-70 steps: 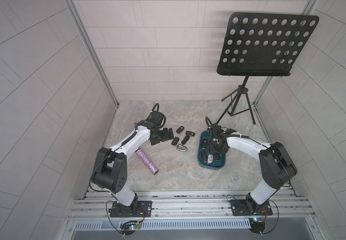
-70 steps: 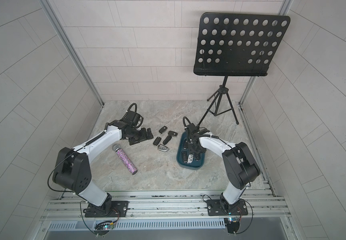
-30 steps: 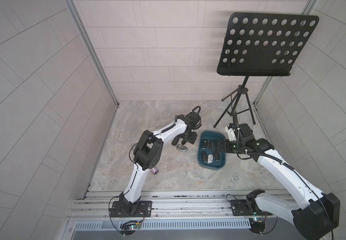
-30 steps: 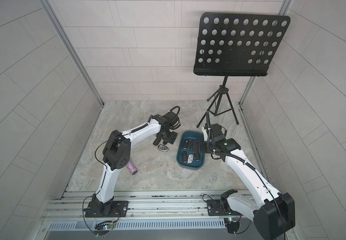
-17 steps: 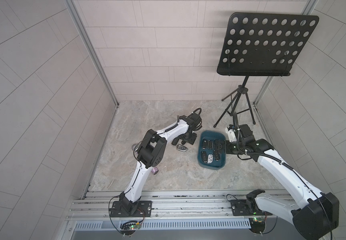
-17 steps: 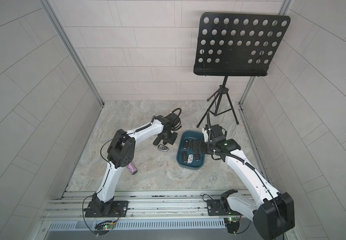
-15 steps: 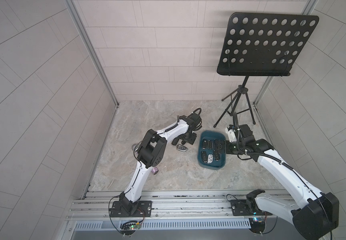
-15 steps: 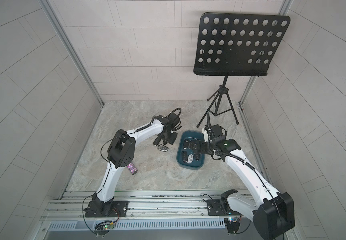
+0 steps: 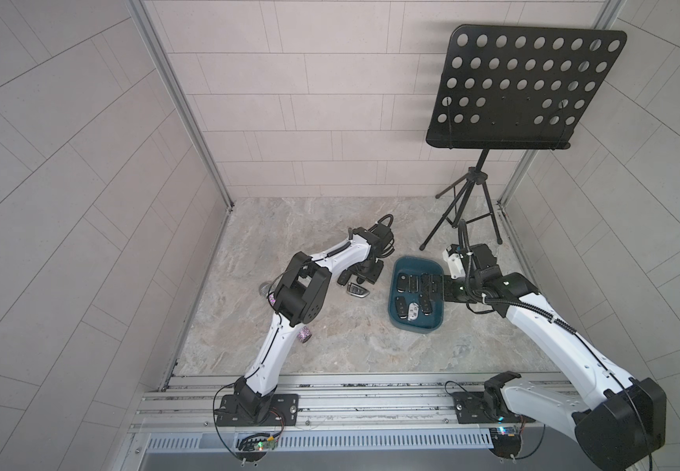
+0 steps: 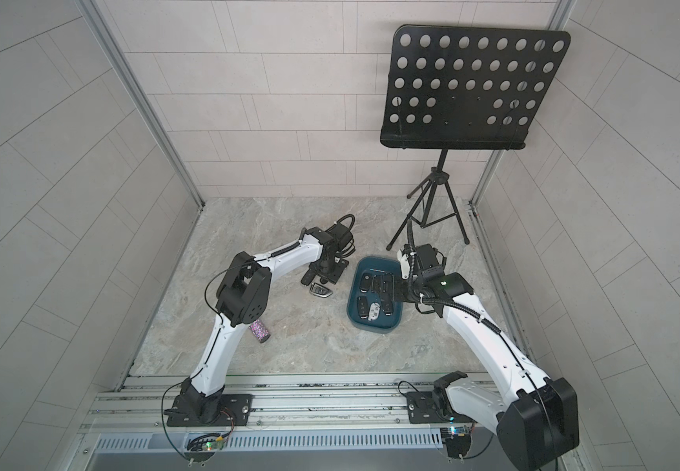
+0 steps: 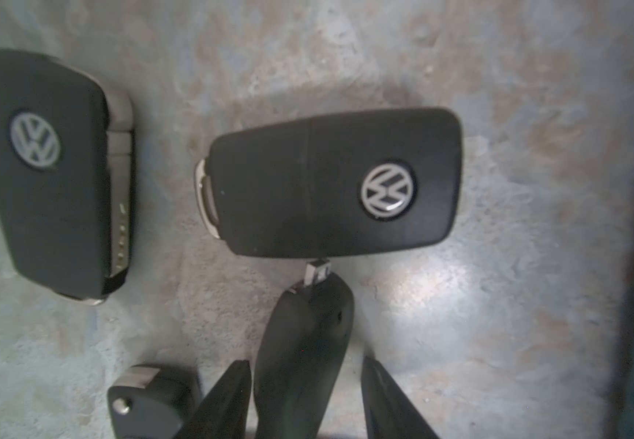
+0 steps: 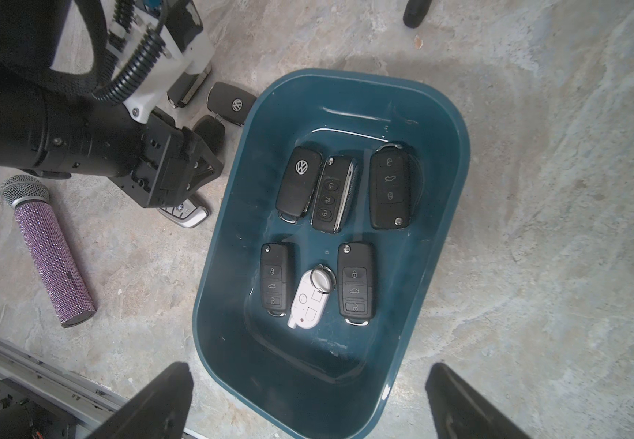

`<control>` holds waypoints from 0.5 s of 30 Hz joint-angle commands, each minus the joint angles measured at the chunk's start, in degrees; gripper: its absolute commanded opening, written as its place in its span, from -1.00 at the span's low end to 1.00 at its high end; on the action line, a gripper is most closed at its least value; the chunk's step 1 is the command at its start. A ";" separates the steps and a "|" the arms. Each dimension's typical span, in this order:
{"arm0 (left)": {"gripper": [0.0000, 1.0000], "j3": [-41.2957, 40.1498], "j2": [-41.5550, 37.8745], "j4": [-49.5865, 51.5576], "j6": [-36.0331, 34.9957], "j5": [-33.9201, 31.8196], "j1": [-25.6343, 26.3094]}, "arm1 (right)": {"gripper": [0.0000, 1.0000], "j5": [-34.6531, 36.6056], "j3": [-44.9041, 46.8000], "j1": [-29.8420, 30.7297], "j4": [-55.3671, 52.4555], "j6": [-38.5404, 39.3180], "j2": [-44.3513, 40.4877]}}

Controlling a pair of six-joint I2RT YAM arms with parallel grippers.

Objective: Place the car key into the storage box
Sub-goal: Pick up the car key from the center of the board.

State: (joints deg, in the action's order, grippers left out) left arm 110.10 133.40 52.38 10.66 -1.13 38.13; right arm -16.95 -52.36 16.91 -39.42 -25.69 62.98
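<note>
- The car key (image 11: 307, 315) meant here is, I judge, the black fob lying flat near the middle of the desk (image 9: 330, 346). It is just left of the storage box (image 9: 416, 328) and not yet inside it.
- Its metal end lies against a Volkswagen fob (image 11: 334, 182), or just short of it; I cannot tell which.
- The left pincer (image 11: 305, 361) stands over this key with one finger at each long side. It is only partly open, and a thin strip of desk shows between one finger and the key, so I would say the key is enclosed but not clamped.
- The pincer takes the key across its narrow width, probably because a flat fob offers only its sides. The small opening may also keep the fingers off the fobs nearby.
- The right pincer (image 12: 309, 366) hangs above the storage box with its fingers spread fully and nothing between them. It seems to wait there, out of the way.
- The storage box lies right of the middle of the desk. It holds five black fobs (image 12: 389, 190) and one white fob (image 12: 309, 300) in two rows.
- The floor of the box is bare toward its far and near ends, so there is room for one more key.
- The microphone (image 12: 53, 262) toward the near left corner and the music stand (image 9: 521, 85) at the far right corner appear to have no part in the task.
</note>
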 commanded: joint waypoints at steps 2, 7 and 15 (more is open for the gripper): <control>0.01 1.19 1.54 1.33 -0.20 0.21 -0.34 | 0.99 -0.16 0.54 -0.21 0.26 0.37 -0.12; -0.31 1.18 2.20 1.57 -0.18 1.12 -0.30 | 0.99 -0.22 0.47 -0.33 0.29 0.47 0.11; -0.54 0.82 1.92 1.85 0.15 0.79 -0.29 | 0.99 -0.45 0.43 -0.38 0.35 0.51 0.39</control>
State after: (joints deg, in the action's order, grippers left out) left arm 110.39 133.75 52.27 10.76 -0.05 38.00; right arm -17.45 -52.36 16.82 -39.13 -25.69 63.09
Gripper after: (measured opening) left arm 0.316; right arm 0.996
